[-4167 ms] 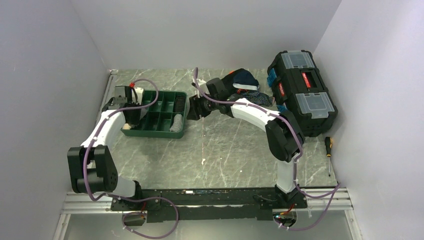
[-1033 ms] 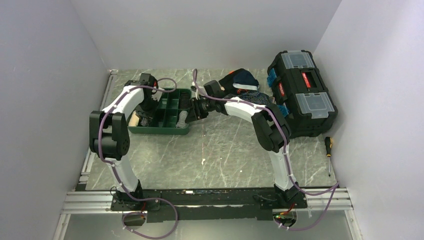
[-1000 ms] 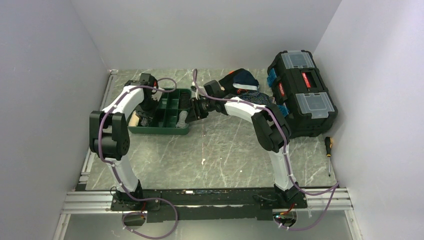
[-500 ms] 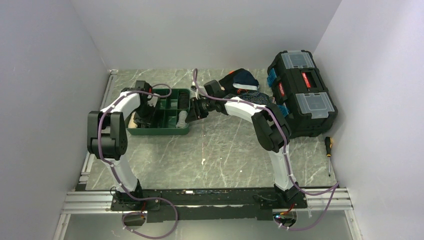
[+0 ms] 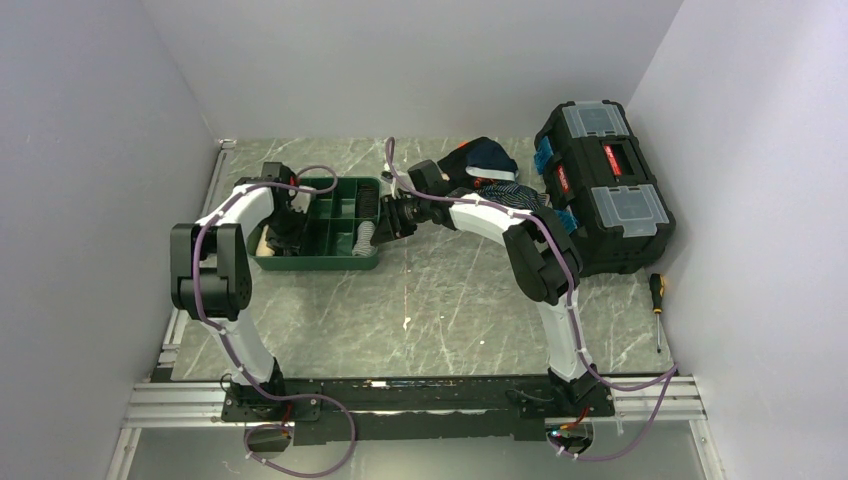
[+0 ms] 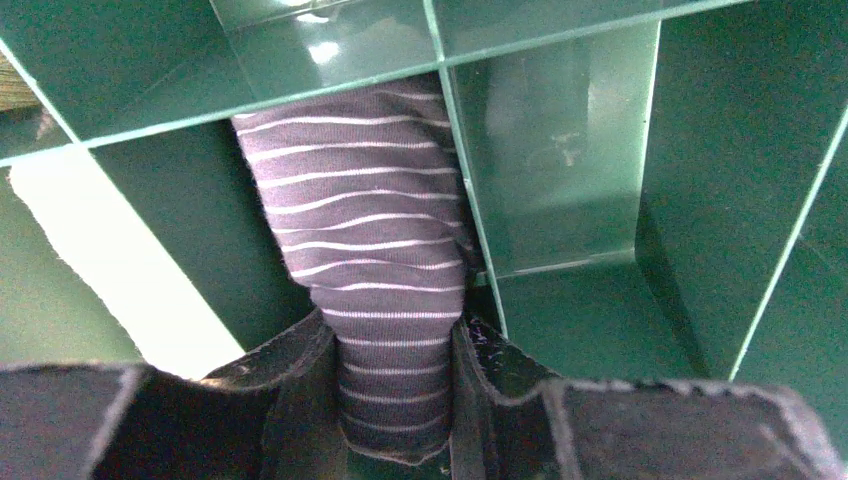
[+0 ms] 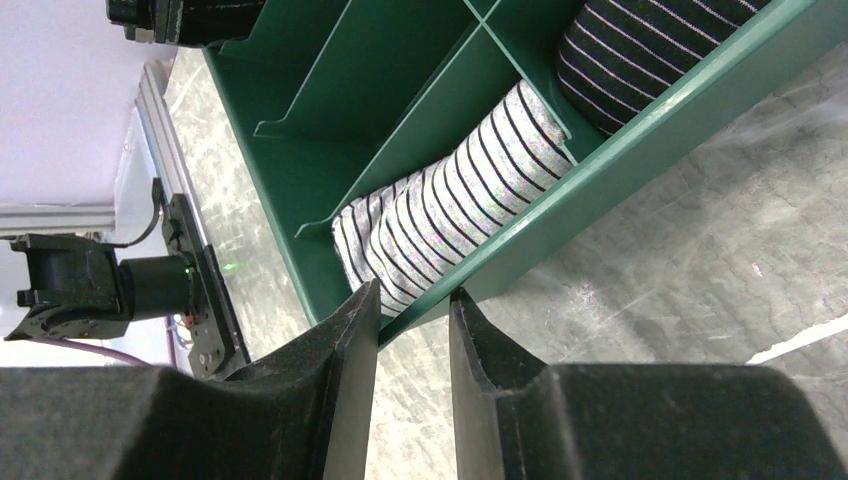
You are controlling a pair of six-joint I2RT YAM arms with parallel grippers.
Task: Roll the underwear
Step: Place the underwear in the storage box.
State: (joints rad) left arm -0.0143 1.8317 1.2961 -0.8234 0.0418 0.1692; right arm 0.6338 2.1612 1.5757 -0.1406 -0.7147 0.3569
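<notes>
Right wrist view on the underwear (image 7: 470, 190): rolled, lying in the tray (image 7: 650, 120) against its outer wall, long axis along that wall, slanting away from the right gripper (image 7: 410, 305), part open, clamped on that wall, tips just short of the roll's near end. Far nearer than the left gripper (image 6: 395, 350), clamped on a dark roll (image 6: 360, 210) in another compartment

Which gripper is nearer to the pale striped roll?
Right: the right gripper is at the tray wall beside the pale striped roll; the left gripper holds a darker roll across the tray.
</notes>
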